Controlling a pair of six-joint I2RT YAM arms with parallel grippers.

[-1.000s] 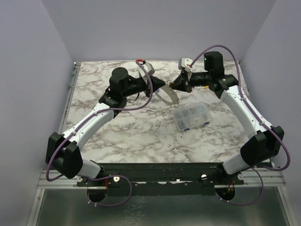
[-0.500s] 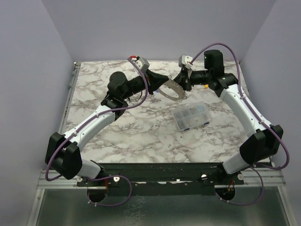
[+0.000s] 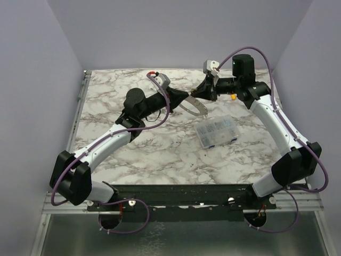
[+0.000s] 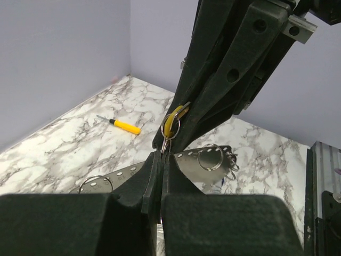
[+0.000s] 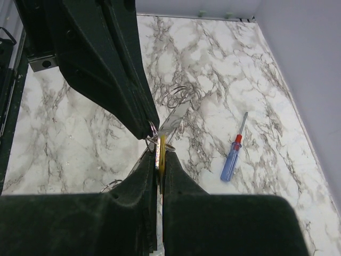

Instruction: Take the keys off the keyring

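L gripper (image 4: 162, 161) clamped shut on keyring (image 4: 208, 160), hoop up in air over back-centre of marble table (image 3: 160, 152). R gripper (image 5: 159, 160) pinched shut on yellow key (image 4: 169, 121), tip-to-tip w/ L. Clear compartment box (image 3: 216, 130) nearby.

Left arm (image 3: 109, 140) and right arm (image 3: 273, 121) meet tip-to-tip, jaws clamped.

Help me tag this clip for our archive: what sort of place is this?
Probably a robot lab test cell, not a home: a marble-patterned tabletop boxed in by plain lilac walls, with two white-and-black robot arms bolted to a black metal rail at its near edge.
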